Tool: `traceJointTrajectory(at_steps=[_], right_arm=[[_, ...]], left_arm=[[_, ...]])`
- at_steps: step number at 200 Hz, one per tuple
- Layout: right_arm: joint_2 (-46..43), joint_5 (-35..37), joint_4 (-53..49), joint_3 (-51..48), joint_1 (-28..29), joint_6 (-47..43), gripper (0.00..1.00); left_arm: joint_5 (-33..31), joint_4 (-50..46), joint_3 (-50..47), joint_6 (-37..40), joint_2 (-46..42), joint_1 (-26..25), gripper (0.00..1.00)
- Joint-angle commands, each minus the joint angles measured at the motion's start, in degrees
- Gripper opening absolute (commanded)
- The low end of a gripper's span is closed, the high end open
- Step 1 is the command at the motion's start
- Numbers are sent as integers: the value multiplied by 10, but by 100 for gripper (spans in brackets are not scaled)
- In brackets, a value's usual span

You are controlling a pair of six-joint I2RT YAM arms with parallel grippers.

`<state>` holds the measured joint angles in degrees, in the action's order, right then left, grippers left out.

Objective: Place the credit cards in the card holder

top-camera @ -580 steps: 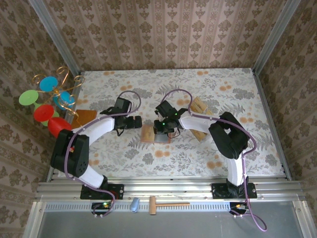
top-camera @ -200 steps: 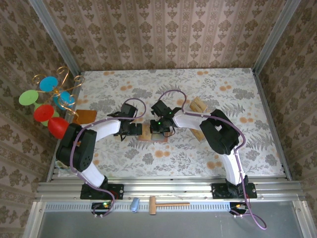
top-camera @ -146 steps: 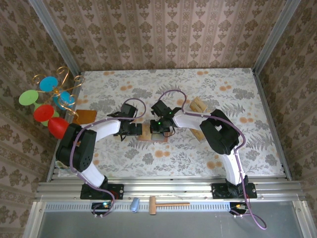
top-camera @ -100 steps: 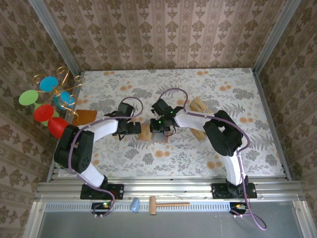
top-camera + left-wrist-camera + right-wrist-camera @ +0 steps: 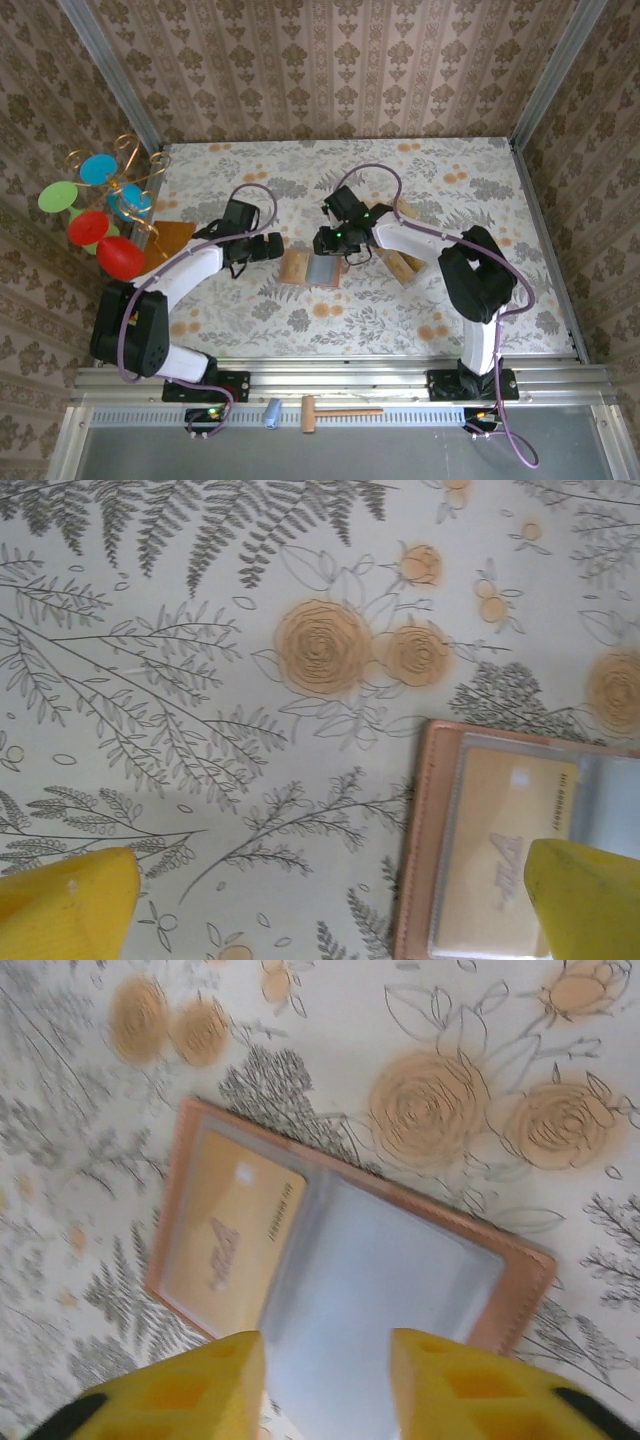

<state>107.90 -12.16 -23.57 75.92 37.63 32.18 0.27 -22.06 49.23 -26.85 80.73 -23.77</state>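
A wooden mallet (image 5: 340, 411) lies on the near rail. Further in, the card holder (image 5: 310, 269) lies open and flat on the table (image 5: 450, 180), with one credit card (image 5: 228, 1243) in its left pocket. The left gripper (image 5: 277, 247) hangs just left of it, jaws spread wide and empty. The right gripper (image 5: 323, 243) hovers over its far edge, jaws parted and empty. Loose credit cards (image 5: 404, 265) lie to the right.

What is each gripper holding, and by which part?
Nothing. The left gripper and right gripper are open and empty near the reddish-brown leather card holder.
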Motion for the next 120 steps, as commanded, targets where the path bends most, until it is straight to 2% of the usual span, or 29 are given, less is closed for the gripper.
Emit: traceJointTrajectory(at_steps=[1,18,22,35,120], right_arm=[[-41,19,-20,-31,1,-6,46],[-55,10,7,-60,1,13,50],[-56,7,13,-66,1,17,51],[-57,-4,29,-81,1,29,53],[-13,-39,85,-83,8,63,53]], left_arm=[[13,-17,-8,0,-19,-19,100],[8,-18,-11,-2,-12,-20,100],[6,-18,-11,-3,-10,-37,100],[4,-15,-13,-8,-4,-44,100],[-24,-6,5,-13,38,-70,100]])
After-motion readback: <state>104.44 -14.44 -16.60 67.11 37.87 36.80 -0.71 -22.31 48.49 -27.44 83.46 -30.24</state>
